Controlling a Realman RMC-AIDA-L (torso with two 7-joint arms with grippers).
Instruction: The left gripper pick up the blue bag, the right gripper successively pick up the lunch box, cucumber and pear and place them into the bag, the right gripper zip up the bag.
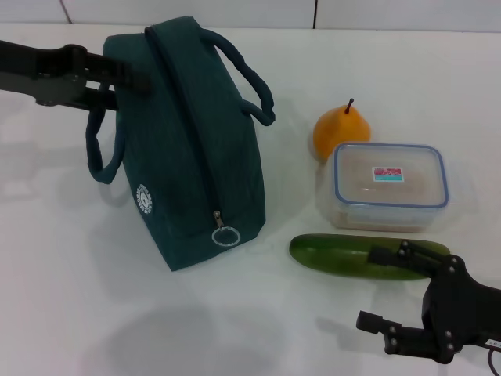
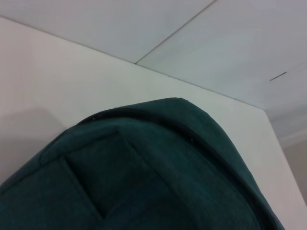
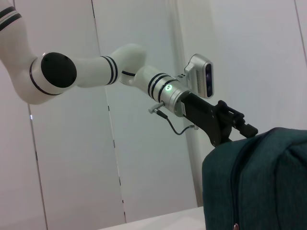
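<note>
Left gripper (image 1: 129, 78) at the blue bag (image 1: 192, 149), ten o'clock corner; jaws' state cannot be told. Secure fabric before lifting. Right gripper (image 1: 383, 286), jaws released, idle.

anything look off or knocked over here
One oddity: the blue bag leans, tipped toward the left pincer at its top corner, and its zipper looks undone, while the lunch box, cucumber and pear lie outside on the table. Nothing is spilled or damaged.
</note>
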